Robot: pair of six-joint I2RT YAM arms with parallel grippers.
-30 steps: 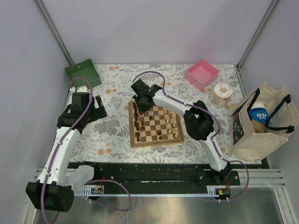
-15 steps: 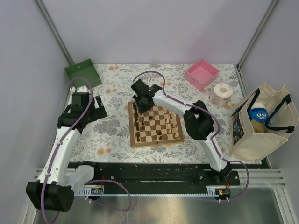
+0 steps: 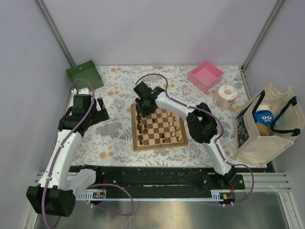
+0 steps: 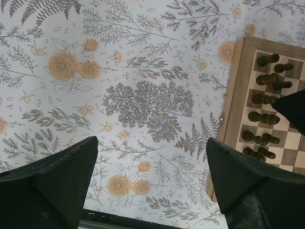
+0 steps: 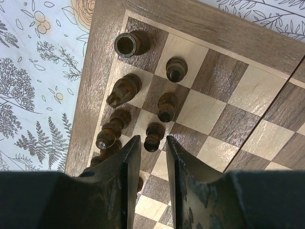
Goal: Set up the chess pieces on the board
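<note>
Where the right gripper (image 5: 151,143) hangs over the far-left corner of the chessboard (image 5: 107,43), its jaws stand only narrowly apart. A dark pawn (image 5: 153,136) stands upright at their tips. A sliver of pale square shows on either side of it, so the jaws look clear of the wood, though the margin is too fine to be sure.

Past it stand a rook (image 5: 128,44) on the corner square and a knight (image 5: 123,90) on the next square along the edge. Two more pawns (image 5: 176,69) stand one row inward.

From above, the chessboard lies in the middle of the table (image 3: 119,138), with dark pieces (image 3: 139,126) crowded along its left side.

The left gripper (image 4: 150,191) is off the board to the left, over the floral cloth — jaws spread wide, nothing between them.

A green box (image 3: 83,74) and a pink box (image 3: 206,75) sit at the far corners. A toilet roll (image 3: 226,97) and a tote bag (image 3: 267,126) are on the right.
</note>
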